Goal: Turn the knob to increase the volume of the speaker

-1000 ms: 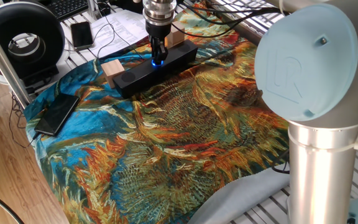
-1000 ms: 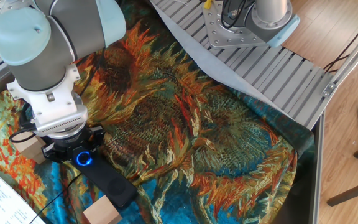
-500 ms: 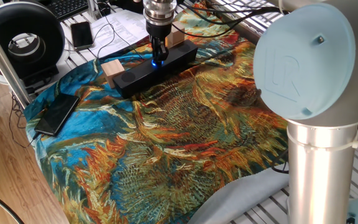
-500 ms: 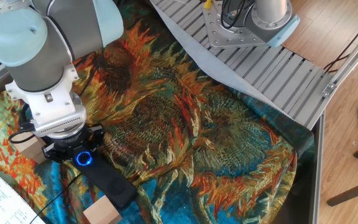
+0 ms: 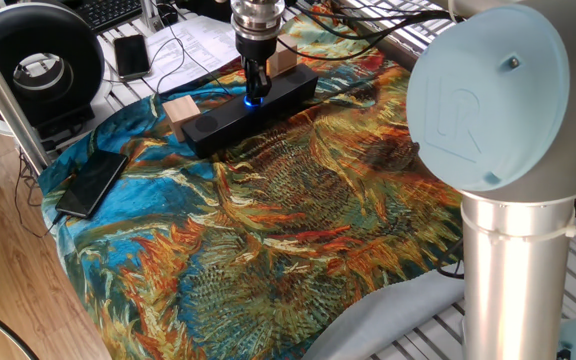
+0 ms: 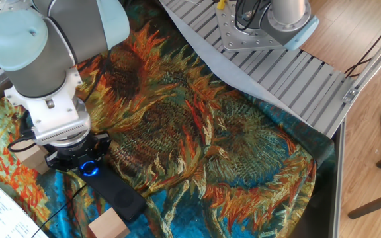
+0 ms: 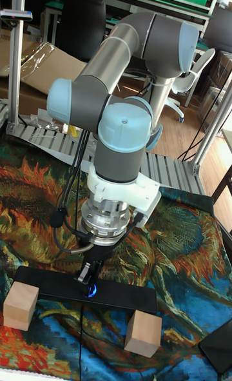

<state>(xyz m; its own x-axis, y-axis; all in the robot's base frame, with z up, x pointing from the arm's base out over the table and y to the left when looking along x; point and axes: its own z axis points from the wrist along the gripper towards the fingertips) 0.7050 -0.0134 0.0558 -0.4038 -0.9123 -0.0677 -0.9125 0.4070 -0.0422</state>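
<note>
The speaker [image 5: 223,118] is a long black bar lying on the sunflower cloth at the far side of the table. It also shows as speaker [image 6: 118,193] and speaker [image 7: 45,283]. Its knob [image 5: 254,101] glows blue in the middle of the top face, likewise knob [image 6: 89,170] and knob [image 7: 92,289]. My gripper [image 5: 255,90] points straight down onto the knob with its fingers closed around it. In the tall fixed view the gripper [image 7: 88,276] has its tips right at the blue glow. In the other fixed view the wrist hides the fingers.
Two wooden blocks flank the speaker, block [image 7: 20,306] and block [image 7: 143,334], close to its long side. A flat black phone [image 5: 92,183] lies on the cloth's left edge. A second phone [image 5: 131,55], cables and papers sit behind. The arm's base [image 5: 513,260] stands at front right.
The arm's elbow has shifted slightly and the wrist seems turned a little on the knob. The speaker and the blocks have not moved.
</note>
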